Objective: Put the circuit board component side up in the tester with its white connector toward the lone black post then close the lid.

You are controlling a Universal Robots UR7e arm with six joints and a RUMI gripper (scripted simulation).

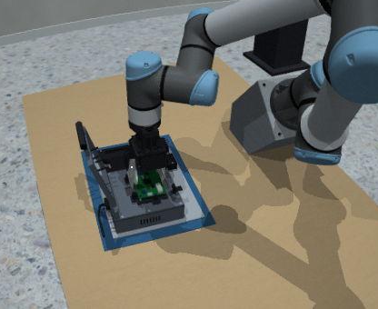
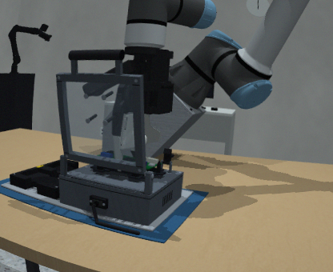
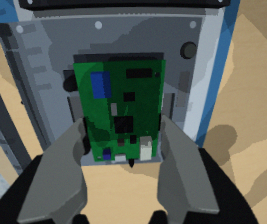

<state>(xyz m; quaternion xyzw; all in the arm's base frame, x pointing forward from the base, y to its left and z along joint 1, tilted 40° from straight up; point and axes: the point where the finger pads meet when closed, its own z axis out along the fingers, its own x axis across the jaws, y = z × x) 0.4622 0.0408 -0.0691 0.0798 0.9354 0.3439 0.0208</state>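
Observation:
The green circuit board (image 1: 151,189) (image 3: 139,107) is component side up, roughly level, over the middle of the tester (image 1: 137,222) (image 2: 113,202) (image 3: 44,50). My gripper (image 1: 148,182) (image 3: 123,115) is shut on its two long edges. The white connector (image 1: 159,187) (image 3: 145,149) is at the board's front end, on the right. A small dark post (image 3: 131,162) is just past that end. Another dark upright part (image 1: 178,188) (image 2: 167,155) stands beyond the board's right side. The pins and holes are hidden. The lid (image 1: 98,174) (image 2: 62,117) stands open on the left.
The black tray (image 1: 114,160) (image 2: 29,178) (image 3: 124,4) lies behind the tester. Both are on a white plate with a blue mat (image 1: 205,223) (image 2: 197,202) under it. The upright lid, with its black handle (image 1: 81,135) (image 2: 97,55), stands close beside my gripper. A bent black lever (image 2: 117,230) is at the tester's hinge side.

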